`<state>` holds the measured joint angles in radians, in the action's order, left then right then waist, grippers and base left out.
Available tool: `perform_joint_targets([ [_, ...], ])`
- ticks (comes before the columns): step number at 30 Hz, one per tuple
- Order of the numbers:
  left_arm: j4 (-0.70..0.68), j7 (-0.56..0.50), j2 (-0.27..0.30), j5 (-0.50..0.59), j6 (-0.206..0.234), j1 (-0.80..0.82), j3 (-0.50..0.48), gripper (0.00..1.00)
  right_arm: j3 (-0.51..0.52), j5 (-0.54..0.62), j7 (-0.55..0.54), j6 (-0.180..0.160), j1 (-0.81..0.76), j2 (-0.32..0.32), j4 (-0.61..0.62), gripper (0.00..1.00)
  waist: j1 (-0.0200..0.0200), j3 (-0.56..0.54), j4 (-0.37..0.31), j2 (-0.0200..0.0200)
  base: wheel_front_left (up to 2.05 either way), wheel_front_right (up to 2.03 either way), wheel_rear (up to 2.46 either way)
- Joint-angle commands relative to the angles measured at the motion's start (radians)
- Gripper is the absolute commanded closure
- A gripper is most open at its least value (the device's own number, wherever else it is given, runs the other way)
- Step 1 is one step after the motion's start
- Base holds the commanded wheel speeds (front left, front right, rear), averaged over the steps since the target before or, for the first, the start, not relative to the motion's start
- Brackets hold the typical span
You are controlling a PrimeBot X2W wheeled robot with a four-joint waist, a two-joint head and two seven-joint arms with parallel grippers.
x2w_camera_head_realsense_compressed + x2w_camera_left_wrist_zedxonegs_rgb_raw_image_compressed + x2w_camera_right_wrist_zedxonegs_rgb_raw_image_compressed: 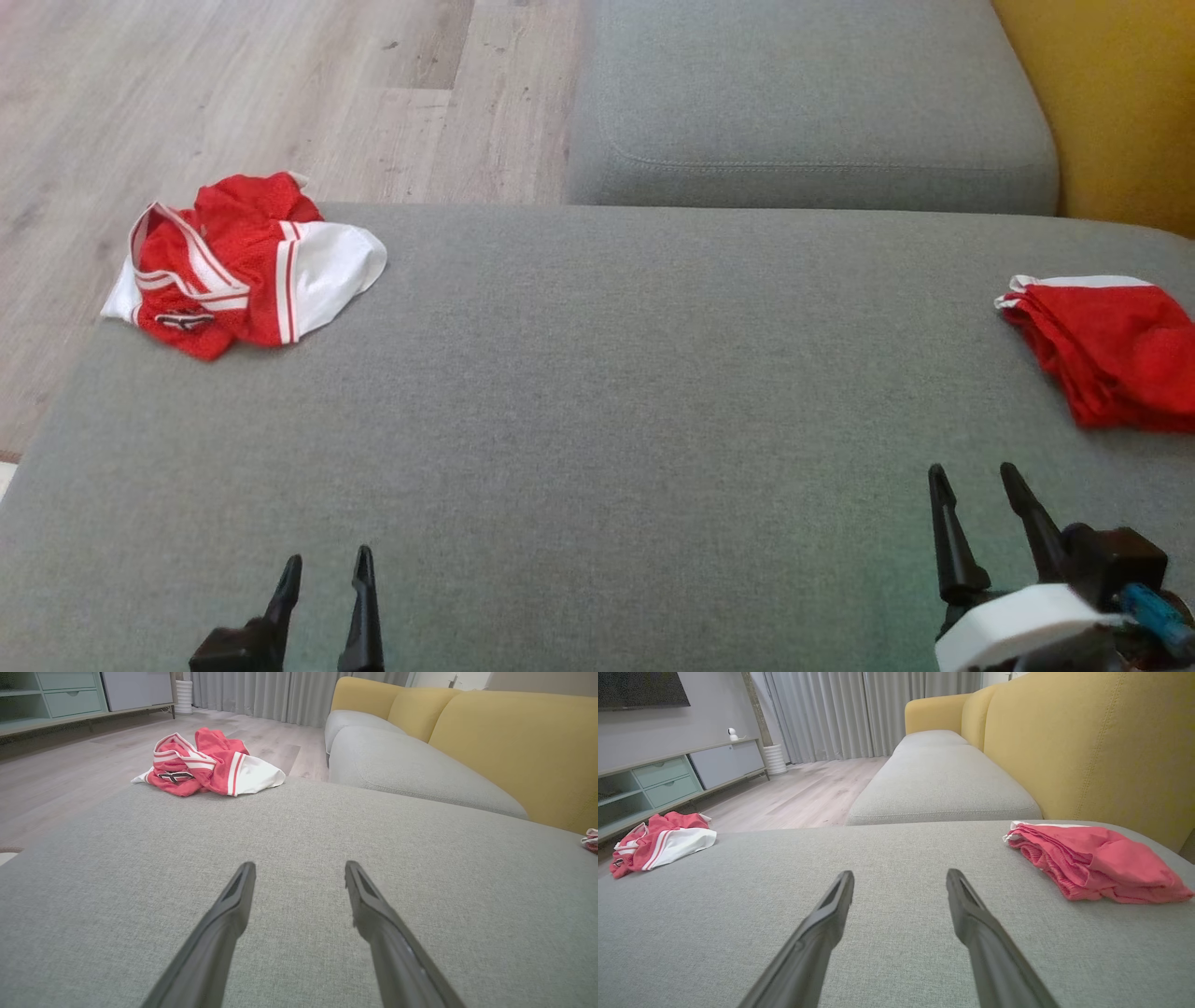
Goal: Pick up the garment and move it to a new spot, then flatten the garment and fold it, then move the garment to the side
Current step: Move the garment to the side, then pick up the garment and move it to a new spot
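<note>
1. Your left gripper (329, 555) and right gripper (972, 469) hang empty, fingers apart.
2. The crumpled garment (245, 266) lies far ahead-left of the left gripper.
3. A folded garment (1111, 359) sits near the right gripper, ahead-right.

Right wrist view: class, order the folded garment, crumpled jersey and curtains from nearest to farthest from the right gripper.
1. Folded garment, just ahead on the right.
2. Crumpled jersey, far left cushion edge.
3. Curtains, across the room.

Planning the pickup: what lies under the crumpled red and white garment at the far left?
The grey cushion lies under the crumpled garment, at its far edge beside the wooden floor. Whatever sits beneath the folds is covered.
</note>
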<state>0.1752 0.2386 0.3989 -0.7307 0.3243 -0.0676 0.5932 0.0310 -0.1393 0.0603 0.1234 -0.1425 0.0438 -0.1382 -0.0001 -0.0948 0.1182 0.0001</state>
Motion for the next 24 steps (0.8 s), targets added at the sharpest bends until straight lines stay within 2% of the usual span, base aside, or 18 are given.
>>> perform_joint_targets([
  [1,-0.030,0.002,0.022,0.001,-0.001,0.060,-0.030,0.00,-0.029,-0.002,0.013,0.007,0.025,0.007,0.035,0.00,0.0001,-0.001,-0.004,-0.0001,0.00,0.00,0.00],
  [9,-0.038,0.000,0.024,0.000,0.002,0.066,-0.028,0.00,-0.037,-0.007,0.006,0.007,0.022,0.006,0.030,0.00,0.0001,-0.001,-0.006,-0.0001,0.00,0.00,0.00],
  [13,-0.040,-0.002,0.025,0.002,0.003,0.072,-0.024,0.00,-0.034,-0.006,0.003,0.007,0.017,0.006,0.031,0.00,0.0001,-0.002,0.018,-0.0001,0.00,0.00,0.00],
  [17,-0.042,-0.006,0.028,0.008,0.004,0.084,-0.023,0.00,-0.028,-0.009,0.007,0.007,0.011,0.006,0.034,0.00,0.0001,-0.002,0.086,-0.0001,0.00,0.00,0.00],
  [24,-0.060,-0.011,0.057,0.015,0.017,0.092,-0.038,0.00,-0.032,-0.034,0.030,0.007,0.016,0.006,0.029,0.00,0.0001,0.005,0.274,-0.0001,0.00,0.00,0.00],
])
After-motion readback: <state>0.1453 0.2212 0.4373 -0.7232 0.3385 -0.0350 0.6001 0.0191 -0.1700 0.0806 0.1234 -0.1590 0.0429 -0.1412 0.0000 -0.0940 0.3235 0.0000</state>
